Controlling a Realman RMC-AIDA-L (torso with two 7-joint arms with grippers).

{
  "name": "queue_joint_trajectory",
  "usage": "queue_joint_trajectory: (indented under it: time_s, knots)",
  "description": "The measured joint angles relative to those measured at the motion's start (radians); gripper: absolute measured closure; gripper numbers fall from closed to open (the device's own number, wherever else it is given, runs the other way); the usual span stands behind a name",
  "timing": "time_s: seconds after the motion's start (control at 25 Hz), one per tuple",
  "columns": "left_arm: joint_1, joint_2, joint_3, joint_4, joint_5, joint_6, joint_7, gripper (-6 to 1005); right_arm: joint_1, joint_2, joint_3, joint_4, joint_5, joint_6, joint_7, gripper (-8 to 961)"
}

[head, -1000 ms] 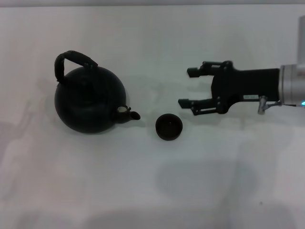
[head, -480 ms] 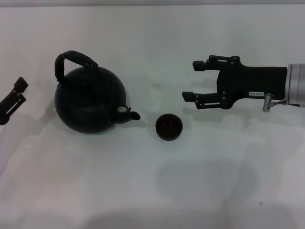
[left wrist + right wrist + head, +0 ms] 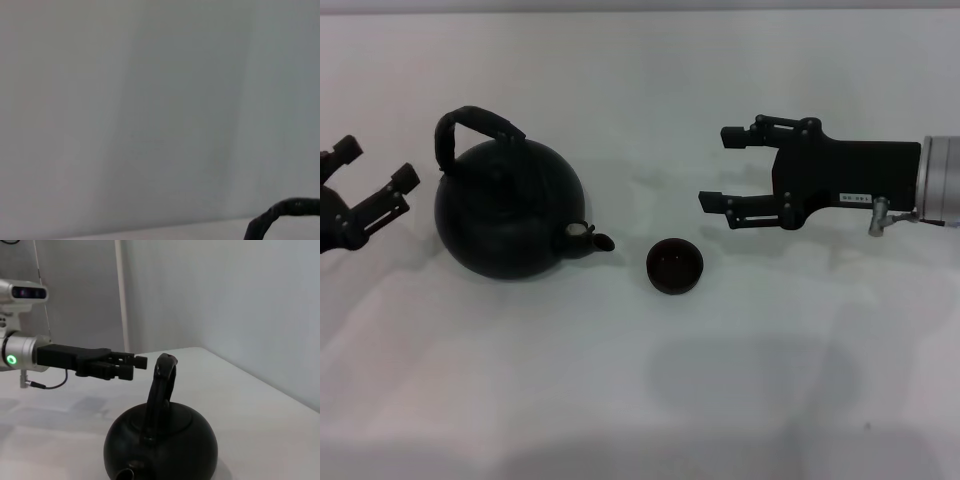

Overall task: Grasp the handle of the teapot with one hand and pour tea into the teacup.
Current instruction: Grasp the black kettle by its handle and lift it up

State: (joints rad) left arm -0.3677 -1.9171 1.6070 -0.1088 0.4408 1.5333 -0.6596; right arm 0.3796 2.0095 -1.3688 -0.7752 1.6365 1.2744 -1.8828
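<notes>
1. While teapot [image 3: 509, 211] sits left on the table [image 3: 640, 400], spout toward teacup [image 3: 674, 266], left gripper [image 3: 368, 186] is released beside it; right gripper [image 3: 720, 170] released, past the cup.
2. Left wrist: only handle [image 3: 285, 212] at frame edge.
3. Right wrist: left gripper [image 3: 137, 364] near handle [image 3: 159, 392], apart.

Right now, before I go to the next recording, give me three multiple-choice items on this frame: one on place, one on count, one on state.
1. Where does the teacup sit?
A. beside the spout of the teapot
B. on top of the teapot
C. inside a gripper

2. How many cups are on the table?
A. three
B. two
C. one

3. What state is the handle in?
A. held by the left gripper
B. free, upright over the pot
C. held by the right gripper

Key: 1 A, the cup stands just off the spout. 2 C, only one cup shows. 3 B, both grippers are open, clear of the handle.
</notes>
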Motion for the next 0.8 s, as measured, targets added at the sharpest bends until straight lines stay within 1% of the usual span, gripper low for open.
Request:
queue_joint_trajectory:
  time_s: [0.04, 0.08, 0.12, 0.32, 0.6, 0.8]
  knots:
    - [-0.009, 0.005, 0.011, 0.000, 0.000, -0.013, -0.009, 122, -0.001, 0.000, 0.000, 0.001, 0.001, -0.001, -0.002, 85]
    - [-0.009, 0.005, 0.011, 0.000, 0.000, -0.013, -0.009, 123, -0.001, 0.000, -0.001, 0.002, 0.002, -0.001, -0.004, 85]
    - [-0.022, 0.012, 0.022, 0.000, -0.001, -0.031, -0.016, 123, -0.001, 0.000, -0.002, 0.003, 0.004, -0.001, -0.006, 86]
    - [-0.061, 0.023, 0.054, 0.011, -0.001, -0.069, -0.033, 123, 0.002, 0.000, -0.003, 0.014, 0.015, 0.000, -0.010, 86]
    - [-0.122, 0.031, 0.135, 0.014, -0.001, -0.083, -0.055, 123, 0.006, 0.002, -0.002, 0.023, 0.016, 0.000, -0.010, 87]
    - [-0.145, 0.032, 0.157, 0.015, -0.001, -0.101, -0.064, 122, 0.007, 0.002, -0.005, 0.025, 0.028, 0.001, -0.020, 88]
